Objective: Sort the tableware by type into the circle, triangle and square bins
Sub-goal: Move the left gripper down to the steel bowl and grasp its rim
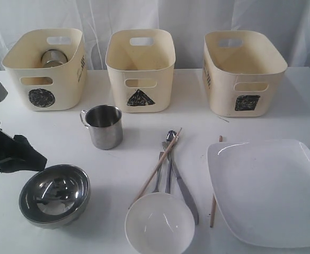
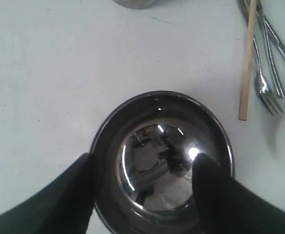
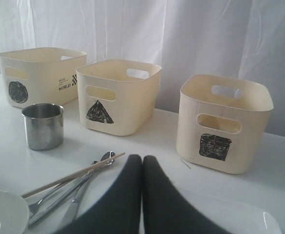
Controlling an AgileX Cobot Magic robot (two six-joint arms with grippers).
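1. Working on the steel bowl (image 1: 54, 194): upright, mouth up, at the front left of the worktop (image 1: 144, 114), apart from the other tableware.
2. Round, hence no long axis to line up with; free to close across the rim from any angle.
3. Seen from the left wrist: left gripper (image 2: 143, 163) directly above the bowl, fingers (image 2: 71, 195) spread wide, one outside the rim, the other over the hollow near the opposite wall. Gripping nothing yet. Contact with the steel: none.
4. Probably calls for sinking a little, then closing on the rim before any lift.
5. Plainly a job for the left arm, much the nearer. Right gripper (image 3: 142, 161) well apart, fingers pressed together on nothing, near the square white plate (image 1: 266, 190).
6. Further out: a steel mug (image 1: 104, 126) standing between the bowl and the bins; a second mug (image 1: 53, 57) inside the circle bin (image 1: 64, 98), beyond the bowl on the same left side.
7. Markings: black hand-drawn circle, triangle and square on the fronts of the circle bin, triangle bin (image 1: 162, 90) and square bin (image 1: 223, 92). Printed on the circle bin's side: "WORLD" beside a small chequered mark; finer print above it too small to read.
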